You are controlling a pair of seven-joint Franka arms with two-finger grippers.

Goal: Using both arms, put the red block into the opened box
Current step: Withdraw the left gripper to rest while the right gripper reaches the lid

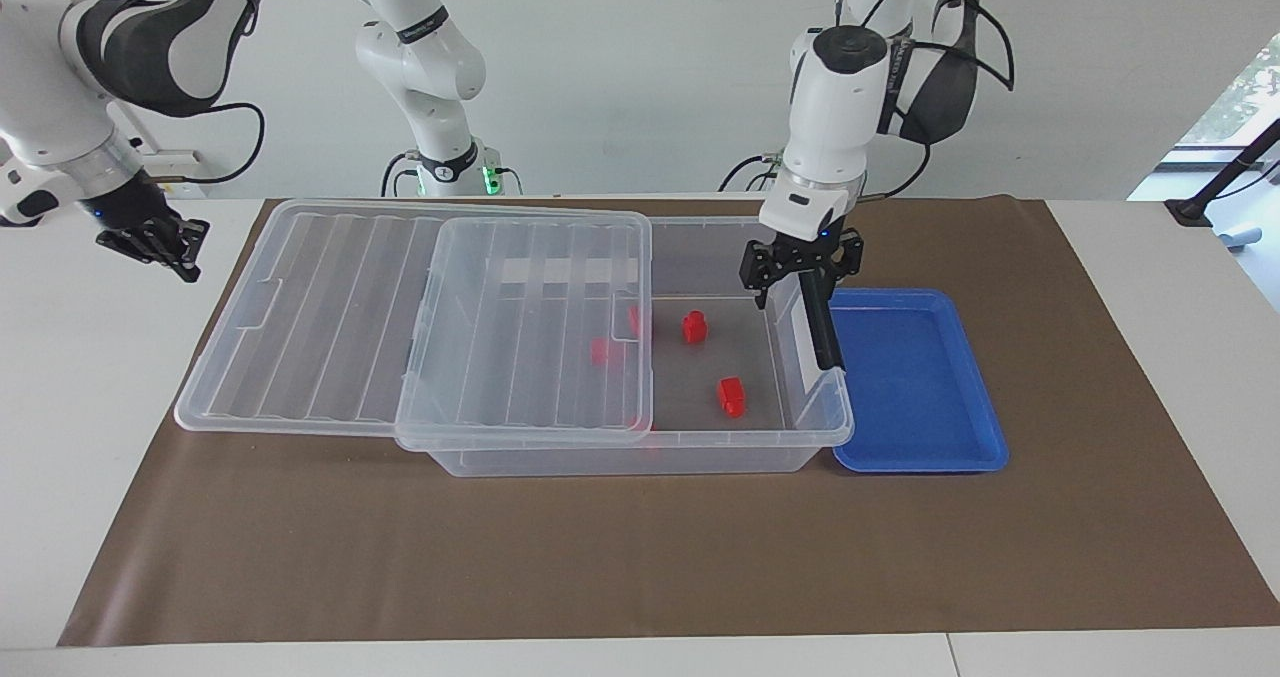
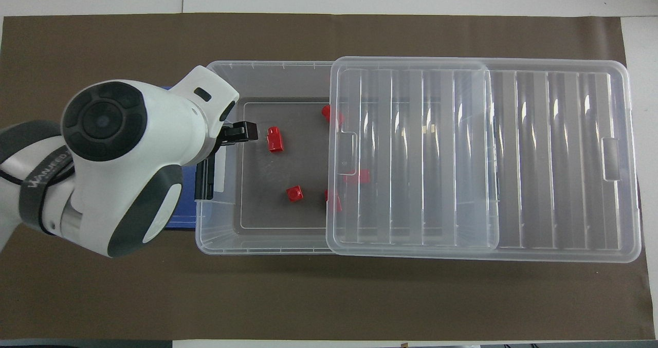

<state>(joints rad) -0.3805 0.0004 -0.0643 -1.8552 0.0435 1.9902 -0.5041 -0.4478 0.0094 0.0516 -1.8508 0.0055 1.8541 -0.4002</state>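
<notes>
The red block (image 1: 731, 396) lay on the floor of the box (image 1: 640, 454) — its lid (image 1: 330, 317) slid aside for access. The left gripper (image 1: 800, 262) hung empty above, fingers spread; the right gripper (image 1: 150, 242) waited off the lid's end, closed on nothing.

Plain white wall (image 1: 620, 77) up top, white table (image 1: 1150, 287) under brown mat (image 1: 600, 557), daylit window (image 1: 1235, 97) at one edge.

I am working in a robotics lab: white arms (image 1: 425, 67) standing along a bare wall, brown mat (image 1: 640, 557) covering the table.
</notes>
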